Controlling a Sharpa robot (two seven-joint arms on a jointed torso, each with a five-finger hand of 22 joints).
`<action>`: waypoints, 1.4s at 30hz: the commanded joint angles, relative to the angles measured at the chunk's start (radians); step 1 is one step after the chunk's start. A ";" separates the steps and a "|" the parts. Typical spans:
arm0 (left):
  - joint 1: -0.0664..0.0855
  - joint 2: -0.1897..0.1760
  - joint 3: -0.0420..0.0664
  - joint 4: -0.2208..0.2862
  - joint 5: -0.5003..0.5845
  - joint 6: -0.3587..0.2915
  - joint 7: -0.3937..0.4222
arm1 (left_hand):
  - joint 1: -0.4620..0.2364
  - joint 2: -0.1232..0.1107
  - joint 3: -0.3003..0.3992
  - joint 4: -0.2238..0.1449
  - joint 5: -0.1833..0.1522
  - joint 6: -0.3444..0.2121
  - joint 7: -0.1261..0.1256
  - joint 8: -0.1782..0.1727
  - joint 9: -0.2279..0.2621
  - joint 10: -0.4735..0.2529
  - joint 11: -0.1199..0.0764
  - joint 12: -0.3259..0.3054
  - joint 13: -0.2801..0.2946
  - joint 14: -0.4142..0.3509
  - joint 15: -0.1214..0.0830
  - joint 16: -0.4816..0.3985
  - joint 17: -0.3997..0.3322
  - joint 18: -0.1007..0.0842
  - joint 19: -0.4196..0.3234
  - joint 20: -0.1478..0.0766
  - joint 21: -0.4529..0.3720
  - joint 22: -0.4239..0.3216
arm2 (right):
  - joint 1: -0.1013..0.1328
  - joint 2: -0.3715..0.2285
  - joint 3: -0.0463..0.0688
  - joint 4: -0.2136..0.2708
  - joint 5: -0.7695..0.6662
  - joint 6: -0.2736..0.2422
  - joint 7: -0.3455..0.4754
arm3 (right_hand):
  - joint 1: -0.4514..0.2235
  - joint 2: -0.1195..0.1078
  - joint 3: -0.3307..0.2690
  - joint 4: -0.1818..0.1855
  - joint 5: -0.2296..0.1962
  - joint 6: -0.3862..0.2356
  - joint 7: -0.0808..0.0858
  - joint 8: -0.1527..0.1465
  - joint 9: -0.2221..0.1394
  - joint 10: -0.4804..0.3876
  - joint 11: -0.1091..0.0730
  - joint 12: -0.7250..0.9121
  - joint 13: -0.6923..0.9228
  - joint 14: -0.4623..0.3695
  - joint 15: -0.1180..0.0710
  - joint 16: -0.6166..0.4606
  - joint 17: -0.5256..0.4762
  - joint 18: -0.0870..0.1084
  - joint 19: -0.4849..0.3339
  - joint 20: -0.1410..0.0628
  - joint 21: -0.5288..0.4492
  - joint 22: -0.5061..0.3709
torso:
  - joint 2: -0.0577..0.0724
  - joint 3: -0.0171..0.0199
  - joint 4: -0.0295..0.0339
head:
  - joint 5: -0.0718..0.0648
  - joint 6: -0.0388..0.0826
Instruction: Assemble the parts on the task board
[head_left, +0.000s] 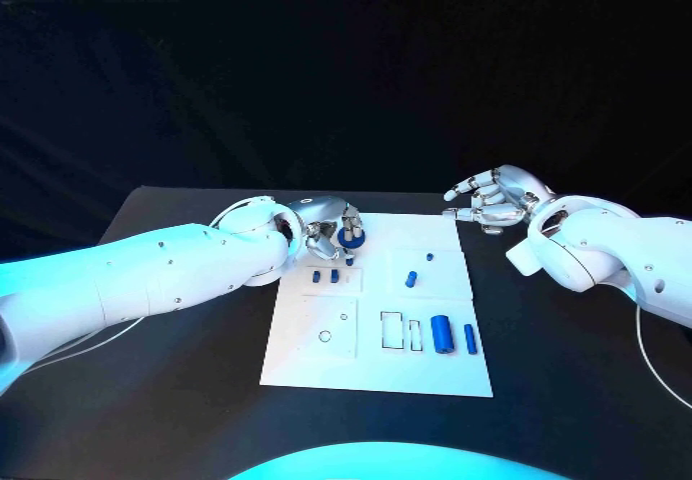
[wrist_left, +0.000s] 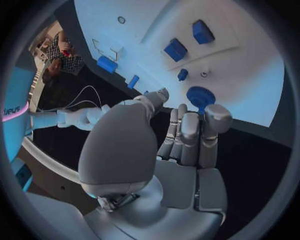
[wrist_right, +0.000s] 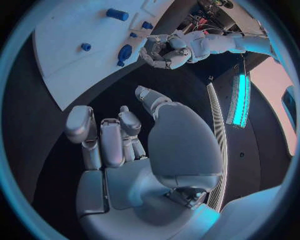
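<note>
The white task board (head_left: 369, 364) lies in the middle of the black table. My left hand (head_left: 326, 228) is over the board's far left corner and reaches for a round blue part (head_left: 351, 238); the left wrist view shows that part (wrist_left: 200, 95) at the fingertips (wrist_left: 217, 114). Two small blue parts (head_left: 325, 276) stand just in front of that hand. A thick blue cylinder (head_left: 441, 335) and a slim one (head_left: 470, 338) lie at the board's near right. My right hand (head_left: 490, 200) hovers off the far right corner, fingers loosely bent, holding nothing.
Two more small blue parts (head_left: 411, 279) (head_left: 428, 256) sit in the board's right middle. Outlined slots (head_left: 392, 331) and a small ring (head_left: 327, 335) mark the near half. Bare black table (head_left: 173, 400) surrounds the board (wrist_right: 75, 70).
</note>
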 joint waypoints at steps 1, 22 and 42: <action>-0.003 0.016 -0.002 -0.015 -0.132 0.015 0.041 | -0.011 -0.009 0.004 0.000 0.000 0.023 0.004 -0.008 -0.014 -0.009 0.002 -0.010 -0.012 0.006 -0.003 0.009 -0.006 -0.002 0.006 0.000 0.006 0.008 | -0.001 0.001 0.000 0.002 -0.013 0.005 0.016 | 0.007 0.001 0.003 0.006 0.004 -0.008 -0.001 0.003 -0.001 -0.005 0.000 -0.004 -0.001 -0.007 0.002 -0.003 0.051 0.012 -0.004 0.001 -0.004 -0.001 | 0.001 0.0006 -0.0031 | 0.000 -0.002; -0.006 0.053 -0.004 -0.056 -0.159 0.110 0.003 | -0.028 -0.002 0.008 -0.006 0.000 0.125 0.007 -0.043 -0.073 0.054 0.006 -0.046 -0.070 0.014 0.003 0.042 -0.021 -0.010 0.024 0.006 0.042 0.059 | -0.001 0.000 0.000 0.006 -0.016 0.000 0.016 | 0.007 0.000 0.003 0.007 0.004 -0.009 -0.001 0.004 -0.001 -0.013 0.000 -0.021 -0.015 -0.010 0.002 -0.013 0.044 0.014 -0.007 0.001 -0.013 -0.007 | 0.003 -0.0010 -0.0064 | -0.005 -0.004; -0.006 0.065 -0.004 -0.086 -0.160 0.144 -0.007 | -0.021 0.000 0.085 -0.035 0.000 0.190 0.003 -0.081 -0.105 0.116 0.006 -0.117 -0.125 0.007 0.002 0.054 -0.048 -0.009 0.019 0.006 0.046 0.065 | -0.001 -0.001 0.000 0.009 -0.017 0.001 0.015 | 0.007 0.001 0.003 0.008 0.004 -0.009 -0.001 0.004 -0.001 -0.012 0.000 -0.021 -0.015 -0.010 0.002 -0.011 0.046 0.013 -0.006 0.001 -0.012 -0.006 | 0.003 -0.0006 -0.0050 | -0.009 -0.010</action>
